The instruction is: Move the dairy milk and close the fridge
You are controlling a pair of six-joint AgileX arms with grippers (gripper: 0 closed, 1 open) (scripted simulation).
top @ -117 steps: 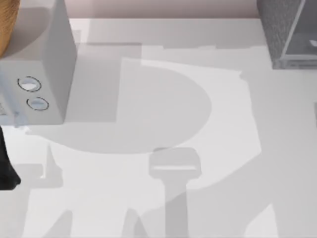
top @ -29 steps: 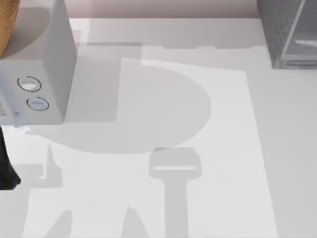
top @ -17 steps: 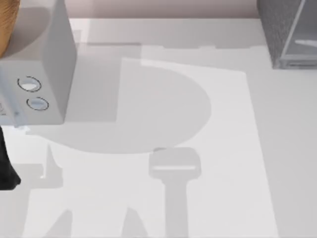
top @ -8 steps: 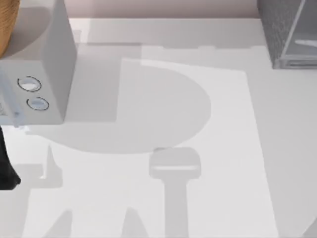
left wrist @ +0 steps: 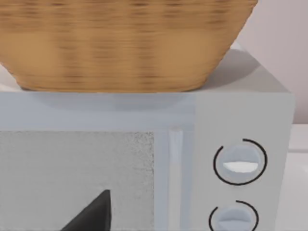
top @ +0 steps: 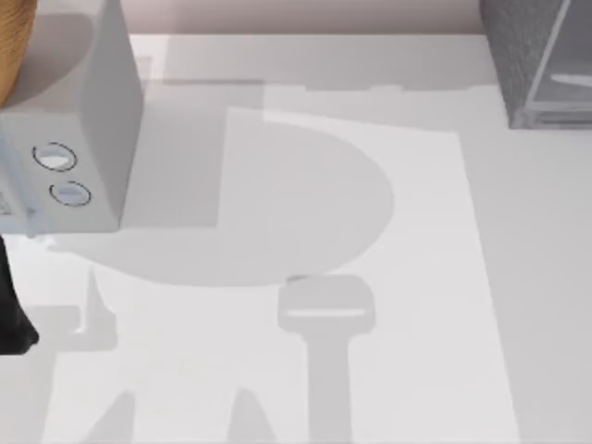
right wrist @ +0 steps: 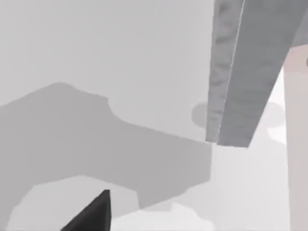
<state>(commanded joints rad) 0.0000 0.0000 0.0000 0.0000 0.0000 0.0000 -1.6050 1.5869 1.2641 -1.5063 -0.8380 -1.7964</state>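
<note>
Fridge [top: 541, 65] sits at the table's [top: 305, 185] far right corner, its glassy door [right wrist: 240, 72] apparently ajar; milk carton and claw states can't be told, so a blind push risks trapping it

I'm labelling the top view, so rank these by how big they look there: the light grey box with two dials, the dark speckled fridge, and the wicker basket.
1. Light grey box with dials, largest.
2. Fridge, cropped by the frame edge.
3. Wicker basket, a cropped sliver.
Cropping makes true sizes unsure.
</note>
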